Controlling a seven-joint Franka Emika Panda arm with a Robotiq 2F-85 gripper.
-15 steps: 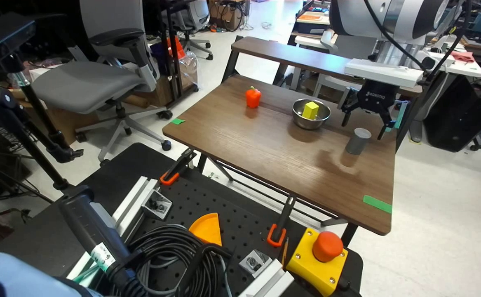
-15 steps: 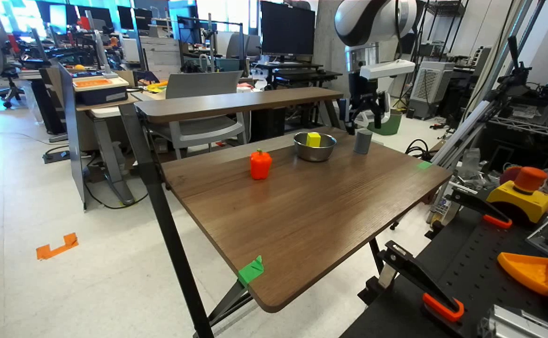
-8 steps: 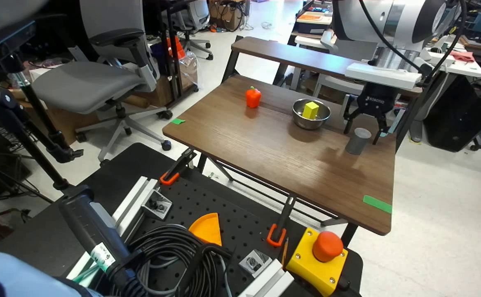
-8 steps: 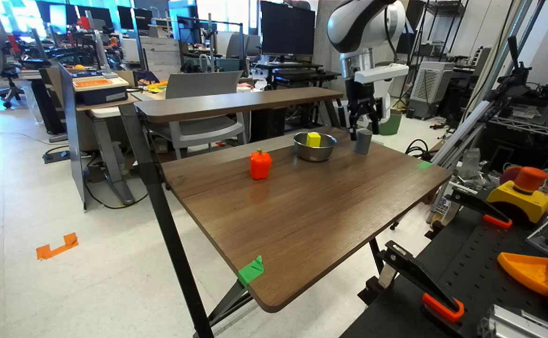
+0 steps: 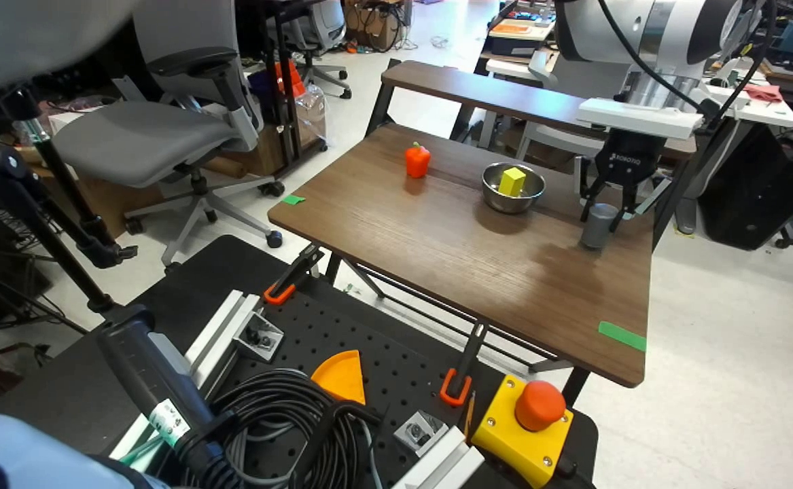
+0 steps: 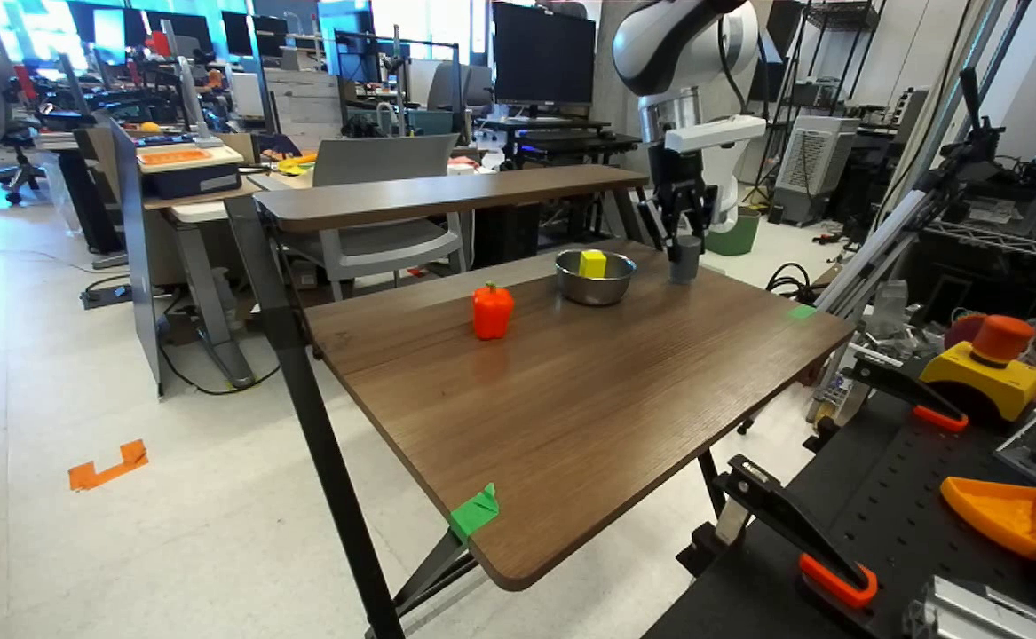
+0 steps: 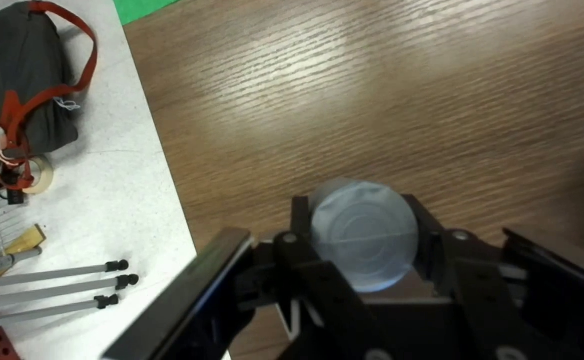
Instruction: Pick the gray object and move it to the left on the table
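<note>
The gray object (image 5: 596, 233), an upright cylinder, stands between the fingers of my gripper (image 5: 600, 220) near the far right end of the brown table (image 5: 437, 238). In the wrist view its pale round top (image 7: 364, 235) fills the gap, with a black finger against each side, so the jaws are shut on it. The other exterior angle also has the fingers around the gray object (image 6: 684, 263). Its base is close to the tabletop (image 6: 606, 382); whether it touches, I cannot tell.
A metal bowl (image 5: 503, 205) holding a yellow block (image 5: 512, 182) stands beside the gripper. Further along sits an orange-red pepper (image 5: 417, 161). A raised shelf (image 5: 478, 88) runs along the table's back, and green tape (image 5: 622, 335) marks a front corner.
My gripper has come down over the gray object and its fingers have drawn together on it. The gray object has shifted slightly in both exterior views. Bowl and pepper stayed put.
</note>
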